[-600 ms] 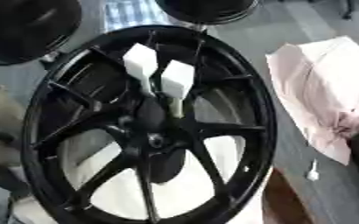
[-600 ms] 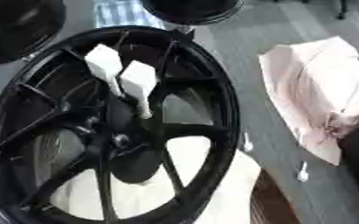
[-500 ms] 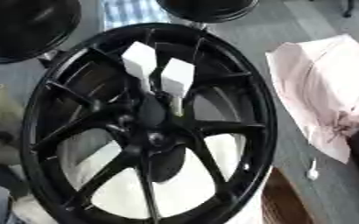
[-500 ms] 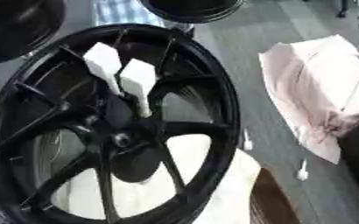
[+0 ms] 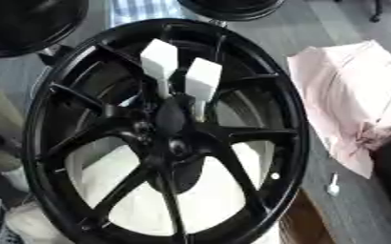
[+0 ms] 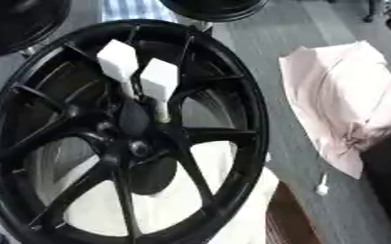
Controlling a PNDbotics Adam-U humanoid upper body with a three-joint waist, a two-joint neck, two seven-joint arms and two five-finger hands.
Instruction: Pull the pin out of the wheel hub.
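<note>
Hands: neither of the robot's hands shows in either view, so the state of their fingers cannot be told.
Wheel hub [image 5: 175, 143]: black and spoked, filling the left and centre, with a pale surface under its lower half.
White blocks [image 5: 182, 71]: two, side by side over the spokes, at 12 o'clock from the hub centre.
Pink cloth [image 6: 349, 95]: crumpled, at 3 o'clock, apart from the rim.
Small white piece [image 5: 333, 187]: on the grey floor at 4 o'clock.
Second black wheel [image 5: 28, 24]: far, at 10 o'clock.
</note>
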